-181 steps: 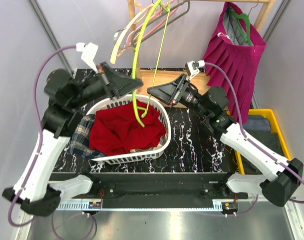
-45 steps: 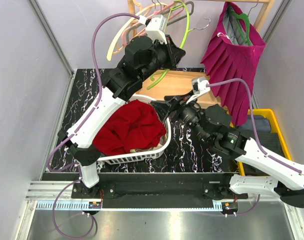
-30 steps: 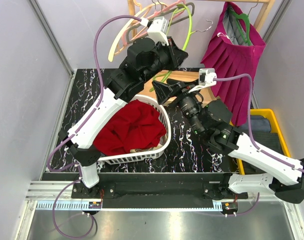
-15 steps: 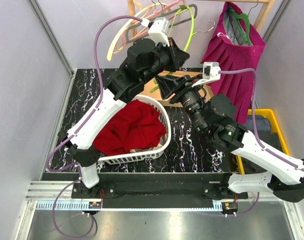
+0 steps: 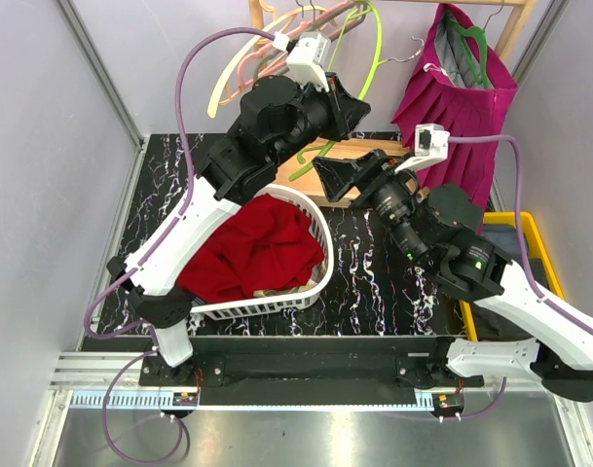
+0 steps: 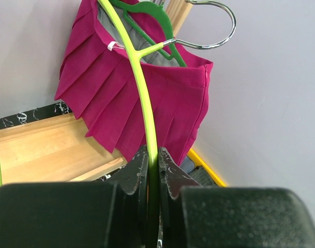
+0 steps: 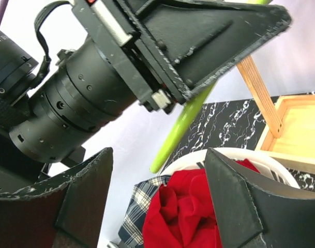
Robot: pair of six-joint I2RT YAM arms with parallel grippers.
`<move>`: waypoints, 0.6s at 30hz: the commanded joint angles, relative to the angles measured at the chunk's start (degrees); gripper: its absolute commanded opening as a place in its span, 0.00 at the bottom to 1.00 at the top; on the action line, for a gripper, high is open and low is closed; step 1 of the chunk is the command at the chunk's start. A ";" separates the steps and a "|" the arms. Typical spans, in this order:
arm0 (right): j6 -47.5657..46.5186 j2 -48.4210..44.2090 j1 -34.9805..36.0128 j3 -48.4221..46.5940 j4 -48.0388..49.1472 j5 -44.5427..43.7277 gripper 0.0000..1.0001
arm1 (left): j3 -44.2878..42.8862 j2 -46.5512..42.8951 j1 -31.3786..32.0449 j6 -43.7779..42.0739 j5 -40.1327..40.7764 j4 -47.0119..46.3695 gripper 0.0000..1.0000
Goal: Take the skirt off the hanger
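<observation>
Near-left on the table, red skirt [image 5: 247, 251] sits heaped in the white basket [image 5: 267, 302], off any hanger, so main job looks done. Right gripper [image 7: 157, 199] hovers past the basket's far rim, jaws wide, empty. Further back, left gripper [image 6: 149, 173] is pinched on the bare lime hanger [image 6: 145, 103] by the rack [image 5: 516, 27] at the far edge, so hanging it up prob. remains. Left wrist cam shows that pinch.

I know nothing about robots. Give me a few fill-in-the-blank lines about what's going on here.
The left gripper is shut on a lime ___.
The red cloth lies in a white ___.
The right gripper has its jaws ___, holding nothing.
Missing: hanger; basket; open.
</observation>
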State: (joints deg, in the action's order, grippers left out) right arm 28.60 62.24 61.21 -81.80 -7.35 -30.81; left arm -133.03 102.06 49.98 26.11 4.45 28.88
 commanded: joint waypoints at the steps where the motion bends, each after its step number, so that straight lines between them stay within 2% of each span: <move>1: 2.69 -1.07 -0.21 0.59 -1.61 0.05 0.79 | -2.67 -2.57 0.91 -1.59 -0.58 -5.42 0.00; 6: 2.77 0.78 -1.09 -0.73 -2.05 1.71 0.79 | -4.34 -1.69 2.67 -1.32 -1.11 -6.03 0.00; 12: 4.62 0.08 -3.02 -0.38 -3.01 3.47 0.73 | -6.27 -0.46 3.72 -1.41 -2.07 -6.21 0.00; 18: 5.50 0.08 -3.82 -0.99 -3.37 4.79 0.57 | -6.36 -0.81 4.34 -0.45 -2.08 -5.16 0.00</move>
State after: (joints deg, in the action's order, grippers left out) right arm 33.10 63.11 58.11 -81.41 -10.85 -27.18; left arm -136.16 102.19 53.65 25.98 4.03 29.56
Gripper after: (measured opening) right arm 0.608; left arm 0.100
